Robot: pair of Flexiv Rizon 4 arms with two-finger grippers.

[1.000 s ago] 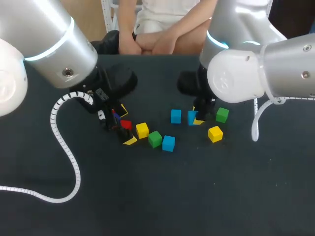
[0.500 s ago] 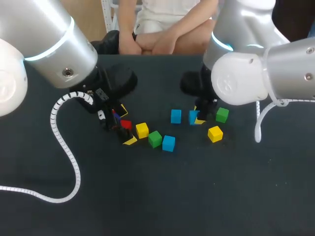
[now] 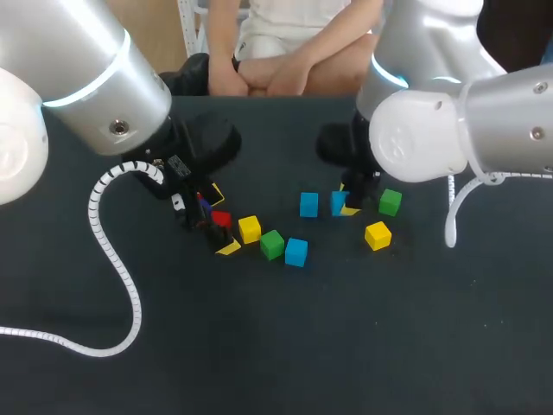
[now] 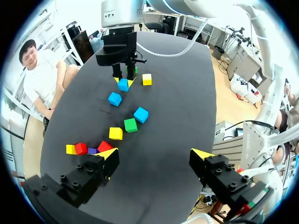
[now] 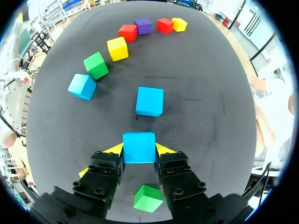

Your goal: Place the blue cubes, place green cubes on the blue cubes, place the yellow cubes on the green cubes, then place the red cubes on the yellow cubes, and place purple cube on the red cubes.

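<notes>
Left jaws gape wide, high at the row's left end, red cube (image 4: 105,146) below one tip, nothing held. Right jaws grip a blue cube (image 5: 138,147) from both sides. We judge the blue layer is in hand. Next: set it by the second blue cube (image 5: 150,101) just ahead, minding the green cube (image 5: 148,198) beside the jaws. Worktop (image 3: 276,346) far edge is near; the near side offers room.

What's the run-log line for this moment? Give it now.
right gripper: shut on blue cube | left gripper: open, red cube below one finger | stack: none yet
</notes>
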